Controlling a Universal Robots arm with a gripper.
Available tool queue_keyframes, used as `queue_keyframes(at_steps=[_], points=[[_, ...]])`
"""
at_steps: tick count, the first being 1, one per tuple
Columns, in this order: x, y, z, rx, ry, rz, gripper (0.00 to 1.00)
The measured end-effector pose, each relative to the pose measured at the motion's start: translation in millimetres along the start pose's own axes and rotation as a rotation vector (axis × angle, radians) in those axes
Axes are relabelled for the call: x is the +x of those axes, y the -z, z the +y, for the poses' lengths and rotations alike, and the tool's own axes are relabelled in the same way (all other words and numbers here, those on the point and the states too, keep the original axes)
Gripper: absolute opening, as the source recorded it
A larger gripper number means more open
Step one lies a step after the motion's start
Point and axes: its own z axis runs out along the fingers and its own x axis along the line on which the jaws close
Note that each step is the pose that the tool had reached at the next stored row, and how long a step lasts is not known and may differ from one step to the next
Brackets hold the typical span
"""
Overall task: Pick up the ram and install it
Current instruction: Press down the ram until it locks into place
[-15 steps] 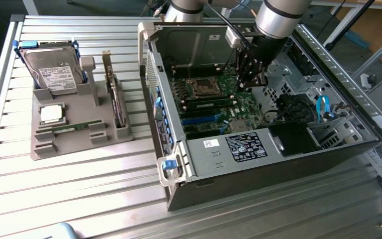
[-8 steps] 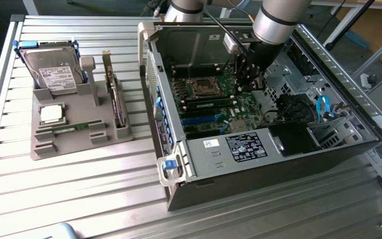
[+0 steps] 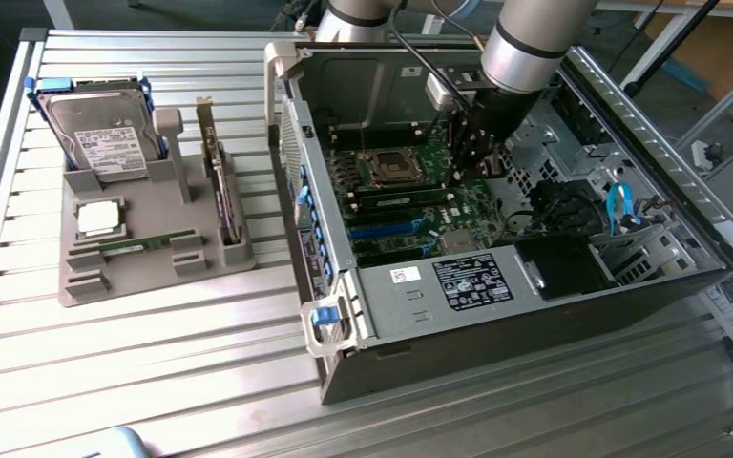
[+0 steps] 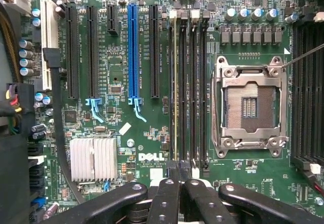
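Black gripper (image 4: 179,176) pressed together above the thin green RAM stick (image 4: 175,82), seated edge-on among 4 black memory slots; judgement: press straight down, evenly, until latches close.

The scene is viewed by the exterior camera from above and at an angle, at moderate range; the slatted table (image 3: 150,363), the grey parts tray (image 3: 137,277) at frame left and the opened computer case (image 3: 469,286) at centre-right are taken in. The motherboard (image 4: 126,133) is faced squarely at close range by the wrist camera. The motherboard (image 3: 430,205) with its empty CPU socket (image 3: 393,169) (image 4: 248,105) is shared by both views.
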Motion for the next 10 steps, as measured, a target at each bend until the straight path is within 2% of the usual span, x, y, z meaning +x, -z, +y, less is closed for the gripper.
queue_keyframes(at_steps=[10], points=[[-0.1, -6.1, -0.1, 0.0, 0.0, -0.0001, 0.11]])
